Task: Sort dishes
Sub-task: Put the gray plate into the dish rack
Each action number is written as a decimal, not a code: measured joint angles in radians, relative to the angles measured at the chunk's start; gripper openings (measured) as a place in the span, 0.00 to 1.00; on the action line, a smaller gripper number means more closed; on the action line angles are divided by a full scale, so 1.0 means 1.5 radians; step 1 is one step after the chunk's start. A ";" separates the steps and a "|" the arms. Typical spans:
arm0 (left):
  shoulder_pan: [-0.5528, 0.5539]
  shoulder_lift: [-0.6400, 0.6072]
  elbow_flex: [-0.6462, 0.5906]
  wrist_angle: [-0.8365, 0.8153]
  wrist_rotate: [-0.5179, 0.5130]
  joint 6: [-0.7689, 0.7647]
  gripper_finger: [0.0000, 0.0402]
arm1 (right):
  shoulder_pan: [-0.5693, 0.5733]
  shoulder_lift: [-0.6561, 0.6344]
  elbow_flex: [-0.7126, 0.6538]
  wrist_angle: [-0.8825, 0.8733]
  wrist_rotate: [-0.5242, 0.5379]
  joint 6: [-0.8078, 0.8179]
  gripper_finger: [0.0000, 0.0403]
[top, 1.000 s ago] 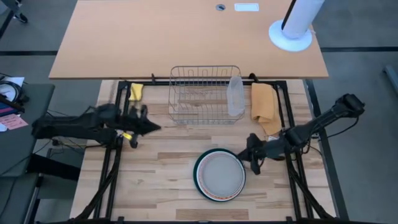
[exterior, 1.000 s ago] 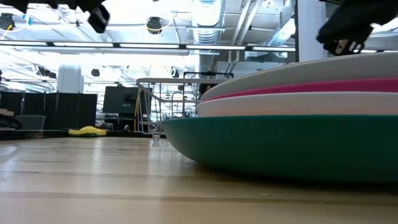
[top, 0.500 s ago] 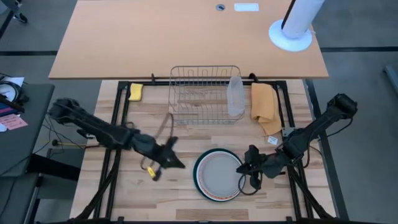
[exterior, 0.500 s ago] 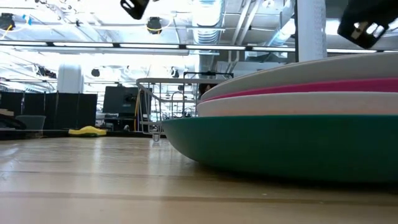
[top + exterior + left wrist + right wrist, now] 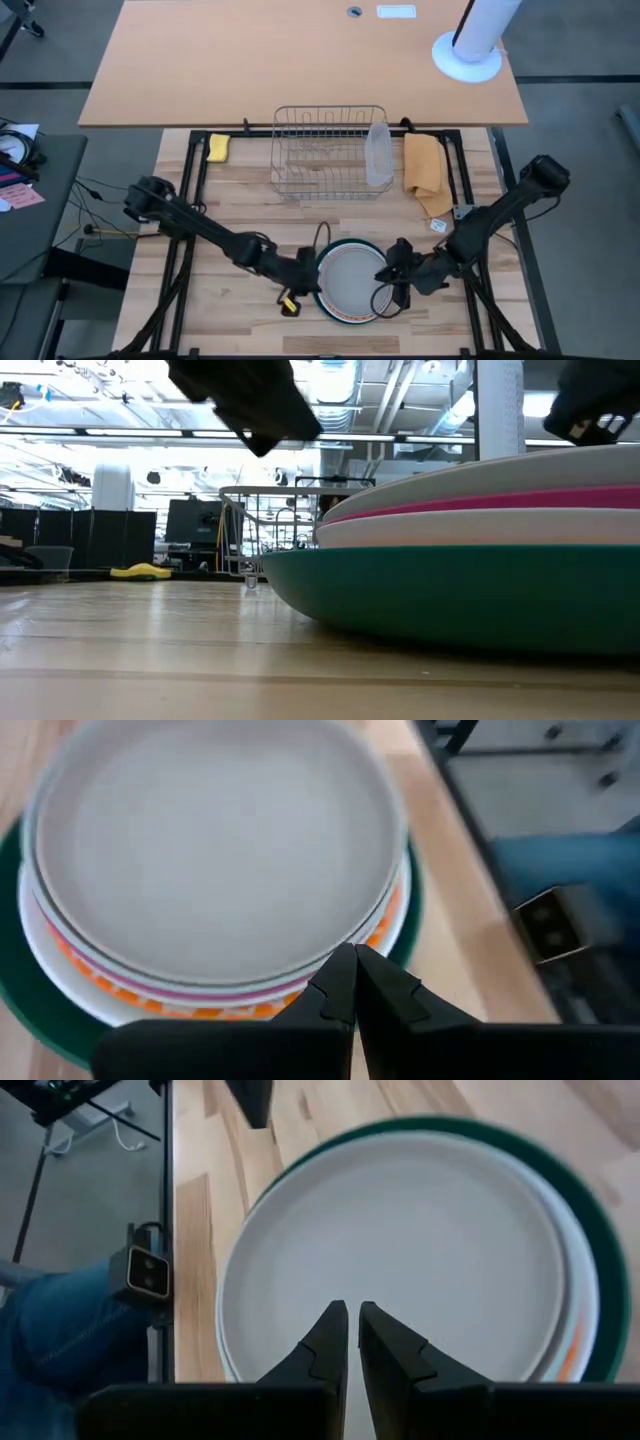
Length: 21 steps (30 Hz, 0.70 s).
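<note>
Dishes (image 5: pixel 352 282) stacked — lower plates mostly hidden, rims only.

pale grey plate (image 5: pixel 351 279), magenta plate (image 5: pixel 520 499), dark green plate (image 5: pixel 450 585), yellow sponge (image 5: pixel 219 147)

Both grippers, left (image 5: pixel 312 272) and right (image 5: pixel 384 277), jaws closed.

A robotics lab or industrial workspace set up to mimic a kitchen. The butcher-block tabletop (image 5: pixel 250 235) sits in a black metal frame, with a plain tan desk (image 5: pixel 300 60) at twelve o'clock and grey floor with cables at nine o'clock. The low view looks into a large hall with exposed ceiling ducts (image 5: pixel 330 385), strip lights and dark monitors (image 5: pixel 190 520). A wire dish rack (image 5: pixel 330 150) supplies the kitchen touch.
</note>
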 joint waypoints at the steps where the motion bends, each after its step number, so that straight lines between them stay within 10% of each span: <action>1: 0.000 0.009 0.006 -0.003 -0.007 0.000 0.00 | 0.003 0.005 0.000 -0.001 -0.001 0.007 0.08; 21: 0.013 0.057 0.011 0.007 -0.074 -0.015 0.00 | 0.037 0.023 -0.001 0.029 -0.002 0.051 0.08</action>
